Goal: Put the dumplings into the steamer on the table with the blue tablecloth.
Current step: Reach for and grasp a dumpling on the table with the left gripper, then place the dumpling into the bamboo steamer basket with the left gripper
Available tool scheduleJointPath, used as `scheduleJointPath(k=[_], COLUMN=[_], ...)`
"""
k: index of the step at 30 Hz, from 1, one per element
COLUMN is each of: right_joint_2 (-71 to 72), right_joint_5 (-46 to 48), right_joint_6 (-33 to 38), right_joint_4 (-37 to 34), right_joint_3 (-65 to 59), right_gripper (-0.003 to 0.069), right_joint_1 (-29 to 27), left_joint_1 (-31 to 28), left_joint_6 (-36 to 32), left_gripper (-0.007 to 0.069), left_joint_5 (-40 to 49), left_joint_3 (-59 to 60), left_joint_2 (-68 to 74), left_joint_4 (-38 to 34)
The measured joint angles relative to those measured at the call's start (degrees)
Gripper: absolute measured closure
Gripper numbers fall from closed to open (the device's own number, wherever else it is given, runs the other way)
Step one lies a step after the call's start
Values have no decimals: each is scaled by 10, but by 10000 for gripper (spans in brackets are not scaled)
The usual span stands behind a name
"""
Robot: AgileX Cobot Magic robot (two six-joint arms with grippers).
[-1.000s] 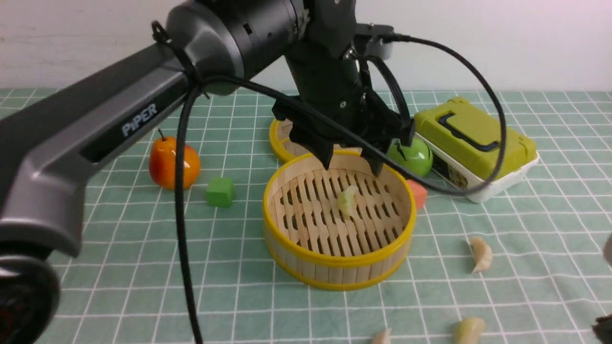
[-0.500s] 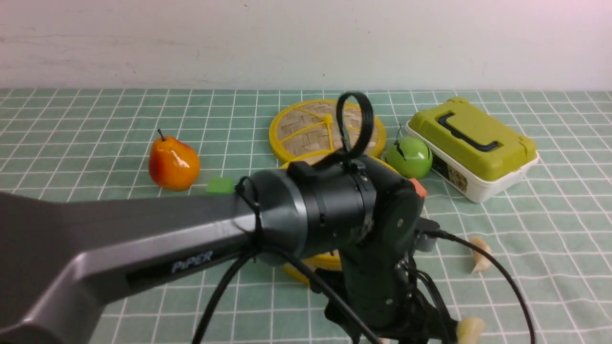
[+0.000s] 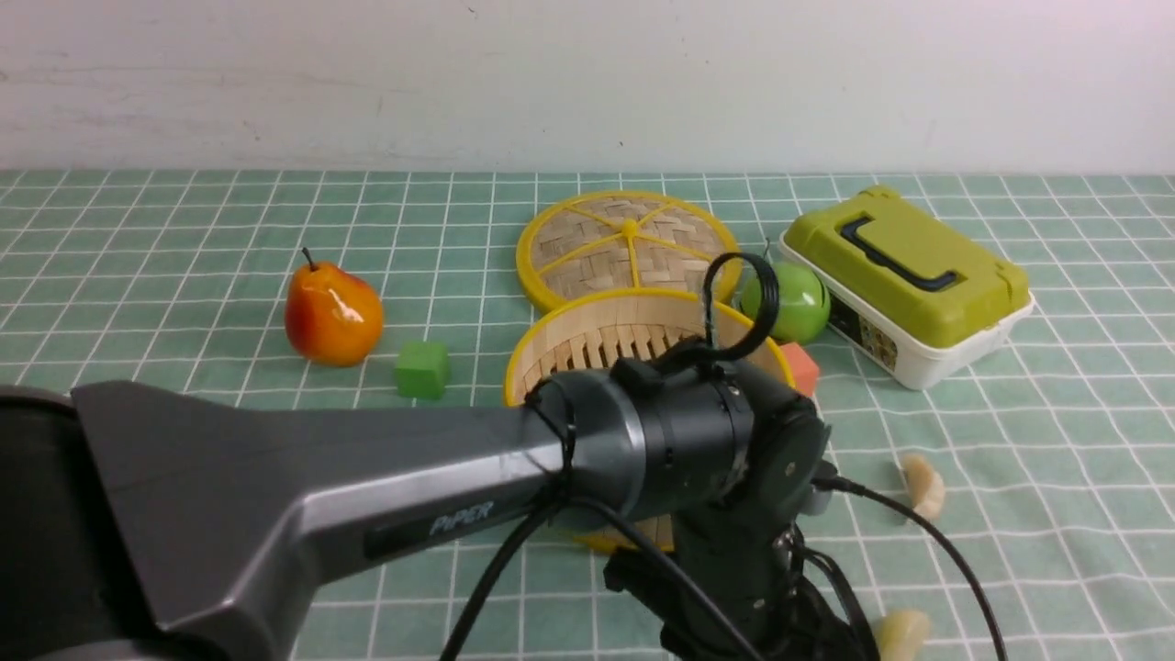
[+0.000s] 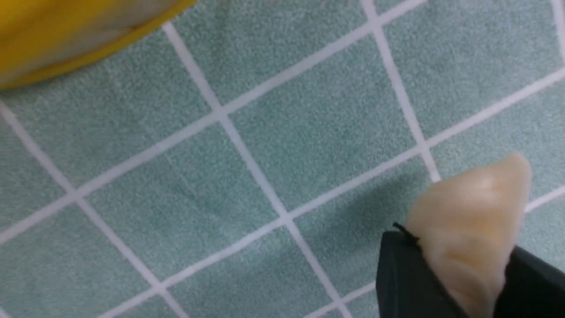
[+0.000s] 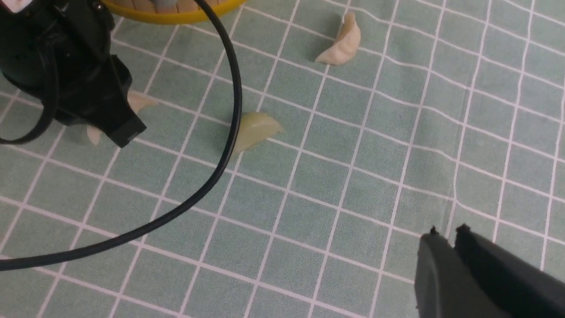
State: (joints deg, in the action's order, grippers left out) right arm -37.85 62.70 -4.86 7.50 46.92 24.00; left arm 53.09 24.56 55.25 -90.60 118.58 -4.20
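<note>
Left arm (image 3: pixel 367 496): extended forward, wrist bent downward. Left gripper (image 4: pixel 459 254): jaws apparently clamping a dumpling (image 4: pixel 479 207). Right gripper (image 5: pixel 448 232): jaws together.

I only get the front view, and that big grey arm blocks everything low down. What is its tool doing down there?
Observer: The left wrist view shows the left tool with its fingers against both sides of a pale dumpling lying on the blue tablecloth.
Operator: And the other arm? I see nothing of it.
Observer: In the right wrist view the right tool is shut with nothing in it, apart from every dumpling.
Operator: I count two dumplings on the cloth.
Observer: There are three. The right wrist view shows the pale dumpling under the left tool, plus a cream dumpling and a greenish dumpling.
</note>
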Motion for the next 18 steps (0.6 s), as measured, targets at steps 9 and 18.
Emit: scheduleJointPath(k=[9, 18], right_joint_2=[0, -15], right_joint_5=[0, -12], right_joint_6=[0, 0], right_joint_4=[-10, -26], right_joint_3=[0, 0], right_gripper=[588, 578], right_joint_1=[0, 0], left_joint_1=[-77, -217], left_joint_6=[-36, -36], left_gripper=[445, 445], left_joint_5=[43, -24], left_joint_3=[-129, -152], left_joint_2=[-61, 10], left_joint_4=[42, 45])
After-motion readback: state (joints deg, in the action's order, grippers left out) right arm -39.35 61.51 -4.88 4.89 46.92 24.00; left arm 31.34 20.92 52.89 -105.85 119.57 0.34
